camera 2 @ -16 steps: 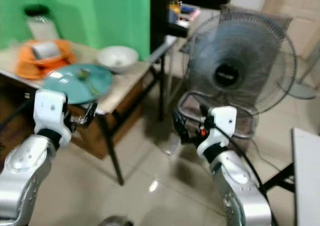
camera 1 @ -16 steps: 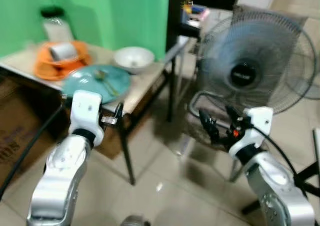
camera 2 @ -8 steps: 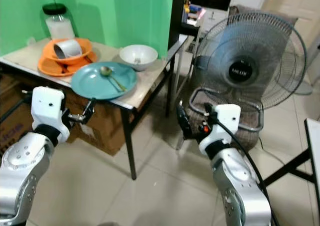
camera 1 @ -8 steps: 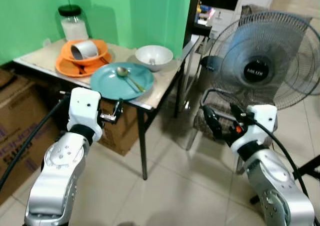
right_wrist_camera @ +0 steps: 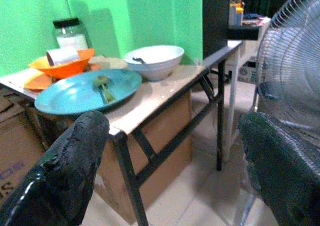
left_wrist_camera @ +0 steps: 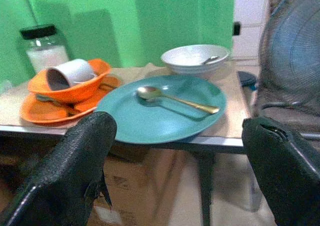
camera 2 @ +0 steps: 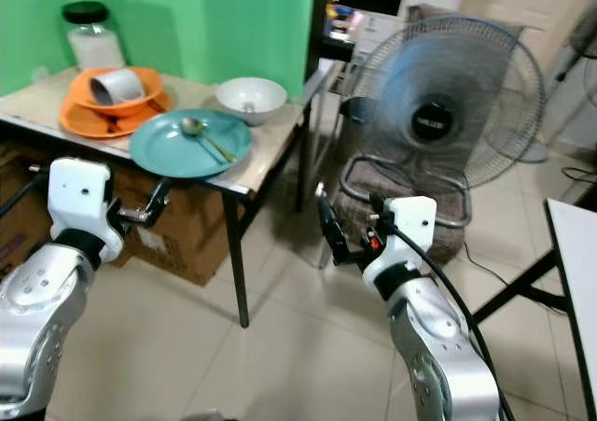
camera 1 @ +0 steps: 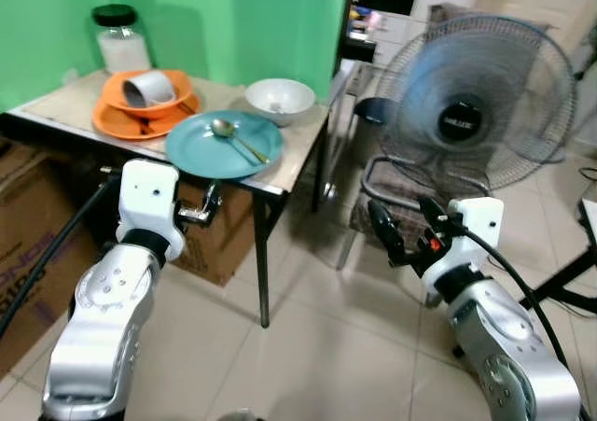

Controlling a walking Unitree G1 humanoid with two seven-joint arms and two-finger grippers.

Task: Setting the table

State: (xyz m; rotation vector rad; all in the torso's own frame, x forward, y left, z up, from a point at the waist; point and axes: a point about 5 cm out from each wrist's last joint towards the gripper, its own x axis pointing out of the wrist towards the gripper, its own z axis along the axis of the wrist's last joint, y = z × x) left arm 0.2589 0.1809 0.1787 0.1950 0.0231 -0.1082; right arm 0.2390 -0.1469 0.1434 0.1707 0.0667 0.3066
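Just beyond the gaping left claw [left_wrist_camera: 175,161], teal plate [left_wrist_camera: 160,113] with spoon [left_wrist_camera: 175,99].

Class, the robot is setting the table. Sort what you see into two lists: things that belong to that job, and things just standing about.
Belongs to the job: teal plate; gold spoon; white bowl; orange bowl holding a tipped white cup; orange plate.

Standing about: electric fan; cardboard boxes; jar.
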